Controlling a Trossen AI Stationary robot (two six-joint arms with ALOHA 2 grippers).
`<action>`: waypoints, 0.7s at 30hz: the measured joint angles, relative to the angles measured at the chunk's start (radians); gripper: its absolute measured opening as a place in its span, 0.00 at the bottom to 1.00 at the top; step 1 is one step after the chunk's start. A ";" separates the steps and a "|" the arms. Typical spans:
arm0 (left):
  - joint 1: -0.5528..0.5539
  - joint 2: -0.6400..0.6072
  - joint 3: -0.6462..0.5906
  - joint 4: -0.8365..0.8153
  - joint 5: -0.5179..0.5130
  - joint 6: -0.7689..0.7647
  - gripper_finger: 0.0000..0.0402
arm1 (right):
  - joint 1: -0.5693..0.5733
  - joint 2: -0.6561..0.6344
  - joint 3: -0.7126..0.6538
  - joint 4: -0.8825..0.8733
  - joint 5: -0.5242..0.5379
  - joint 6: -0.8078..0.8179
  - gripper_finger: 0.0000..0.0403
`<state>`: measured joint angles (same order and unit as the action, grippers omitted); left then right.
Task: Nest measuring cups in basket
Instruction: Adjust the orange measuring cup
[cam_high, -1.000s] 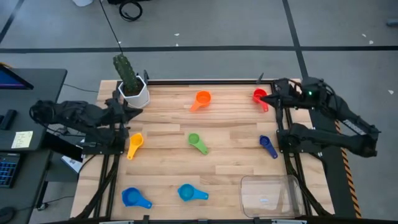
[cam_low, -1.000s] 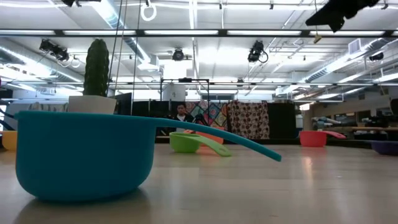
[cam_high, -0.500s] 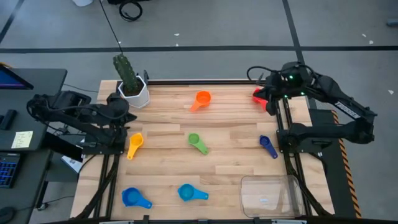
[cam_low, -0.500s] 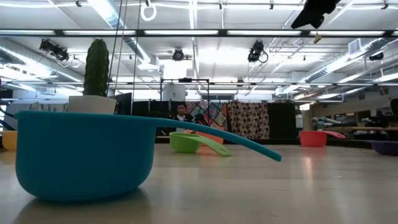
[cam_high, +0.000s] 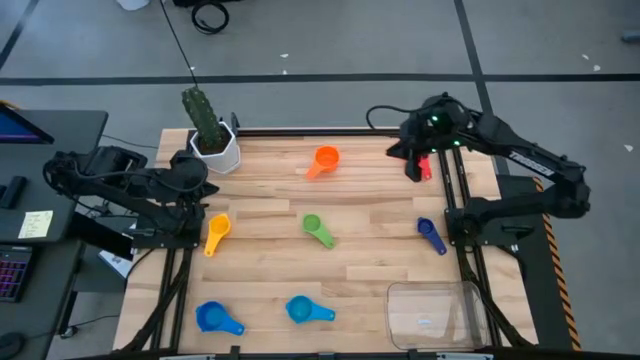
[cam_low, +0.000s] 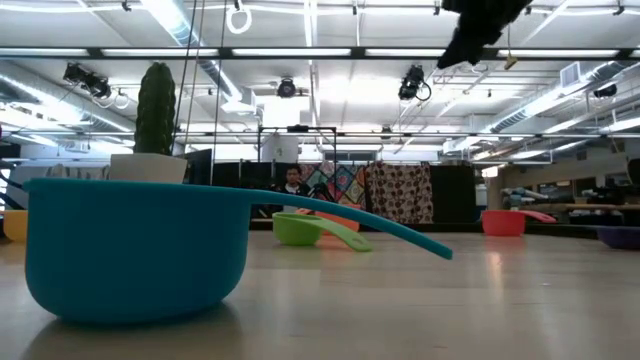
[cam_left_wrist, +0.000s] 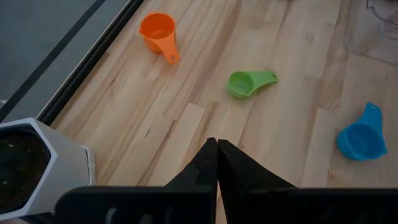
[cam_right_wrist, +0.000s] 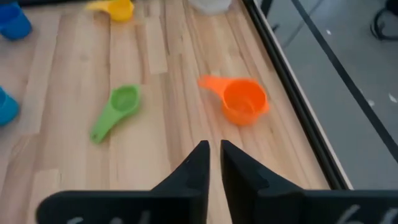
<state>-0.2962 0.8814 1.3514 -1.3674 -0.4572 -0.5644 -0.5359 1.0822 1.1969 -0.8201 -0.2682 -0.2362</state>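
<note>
My right gripper (cam_high: 412, 160) has swung inward from the far corner, jaws barely parted, empty. The orange cup (cam_right_wrist: 243, 101) lies ahead on the table (cam_high: 370, 240): light, stiff, slick plastic; I'd pinch its rim. My left gripper (cam_left_wrist: 216, 152) waits closed.

Cups (cam_high: 319, 229) scattered on table — clear basket (cam_high: 437, 311) empty, near corner.

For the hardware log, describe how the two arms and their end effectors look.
Both arms are dark, nearly black, jointed links with black cables looping beside them. The right arm shows a small green light near its wrist. The left end effector and the right end effector each end in two dark, wedge-shaped tapered fingers.
</note>
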 joint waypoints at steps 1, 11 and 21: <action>0.000 0.000 0.000 0.000 0.000 0.000 0.02 | 0.002 0.019 0.000 0.032 -0.009 0.000 0.14; 0.000 0.000 -0.001 0.000 0.020 0.001 0.02 | 0.047 0.204 0.000 0.272 0.014 -0.117 0.33; 0.000 0.000 -0.001 0.002 0.044 0.000 0.02 | 0.094 0.426 0.000 0.564 0.014 -0.184 0.40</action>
<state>-0.2962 0.8814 1.3502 -1.3659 -0.4133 -0.5648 -0.4424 1.5087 1.1965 -0.2557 -0.2539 -0.4206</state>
